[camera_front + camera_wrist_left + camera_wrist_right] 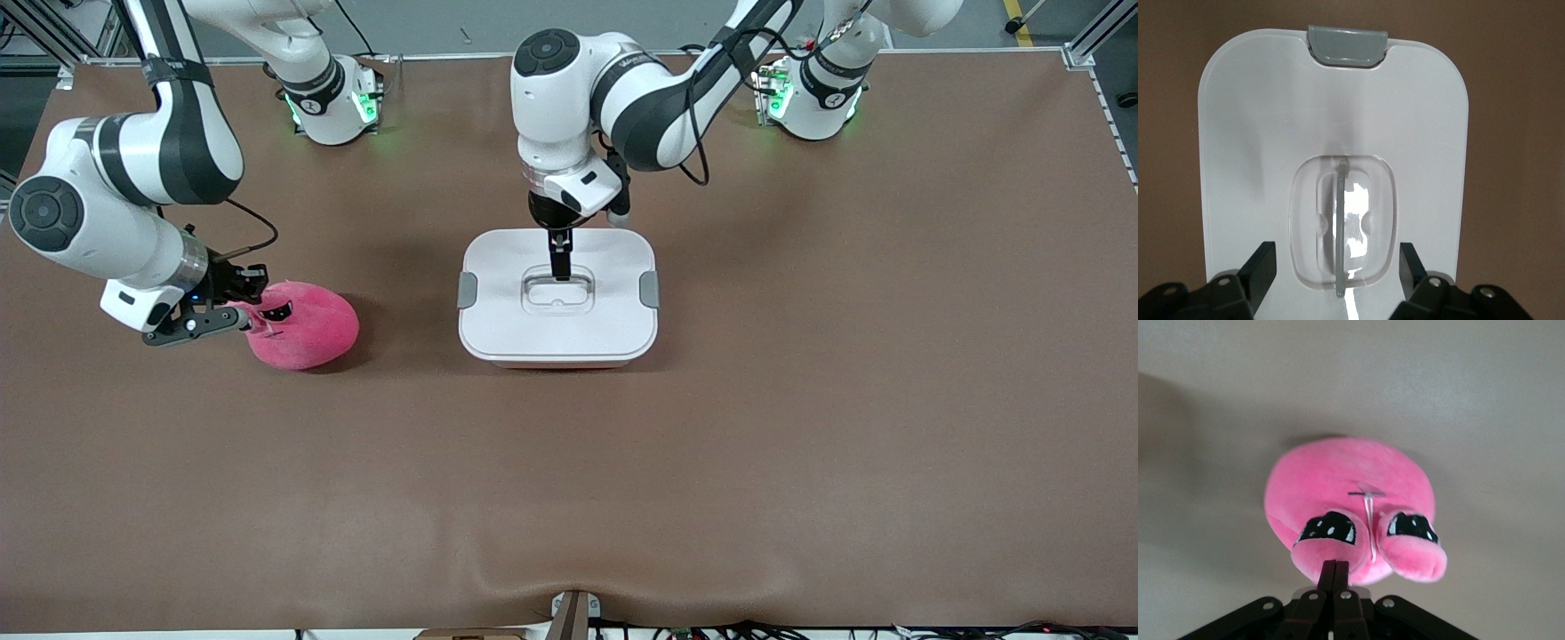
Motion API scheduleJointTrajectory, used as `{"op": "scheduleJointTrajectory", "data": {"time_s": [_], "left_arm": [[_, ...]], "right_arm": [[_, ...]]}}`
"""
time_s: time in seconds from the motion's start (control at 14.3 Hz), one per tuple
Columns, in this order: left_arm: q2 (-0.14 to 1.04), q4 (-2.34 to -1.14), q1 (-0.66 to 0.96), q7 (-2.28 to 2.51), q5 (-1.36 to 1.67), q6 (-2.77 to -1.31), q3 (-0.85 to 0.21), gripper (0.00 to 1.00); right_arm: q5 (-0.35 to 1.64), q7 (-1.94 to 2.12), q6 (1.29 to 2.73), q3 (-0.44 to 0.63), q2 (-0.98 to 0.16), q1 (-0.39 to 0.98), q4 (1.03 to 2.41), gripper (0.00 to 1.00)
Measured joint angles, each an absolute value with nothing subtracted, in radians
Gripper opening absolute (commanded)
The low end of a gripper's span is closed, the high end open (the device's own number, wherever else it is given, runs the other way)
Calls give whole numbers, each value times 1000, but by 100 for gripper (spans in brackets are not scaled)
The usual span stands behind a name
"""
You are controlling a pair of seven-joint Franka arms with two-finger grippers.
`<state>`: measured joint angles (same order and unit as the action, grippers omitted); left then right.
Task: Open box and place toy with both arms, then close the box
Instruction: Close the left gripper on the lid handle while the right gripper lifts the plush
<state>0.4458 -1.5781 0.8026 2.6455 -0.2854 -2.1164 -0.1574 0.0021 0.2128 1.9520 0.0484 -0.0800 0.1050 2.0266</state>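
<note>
Rounded rectangular box (557, 298) with white lid, grey side clips and clear recessed handle (1341, 223), centre of the front frame, closed on the brown table (800, 444). Left gripper (560, 269) over the handle, fingers (1261, 270) spread either side of it, not grasping. Round hot-pink plush toy (302, 326), at middle left of the frame, toward the right arm's end of the table; right gripper (244, 318) clenched at the toy's edge, beneath its eyes (1328, 528).

You have the box (557, 298) near the middle of the table (800, 444), lid on. The toy (302, 325) lies on the table beside it, toward the right arm's end, well apart. The left gripper (560, 267) hangs over the box's centre handle (557, 286). The right gripper (242, 313) sits at the toy.
</note>
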Motion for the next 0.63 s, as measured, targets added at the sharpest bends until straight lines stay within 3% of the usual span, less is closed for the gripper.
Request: {"op": "scheduleJointTrajectory", "data": {"time_s": [0.35, 0.63], "left_arm": [[471, -1578, 816, 2646, -296, -2125, -158, 74], [481, -1577, 818, 2646, -296, -2158, -157, 71]], "right_arm": [[1, 275, 1934, 49, -78, 105, 1999, 0], [1, 321, 1839, 47, -71, 106, 1915, 0]]}}
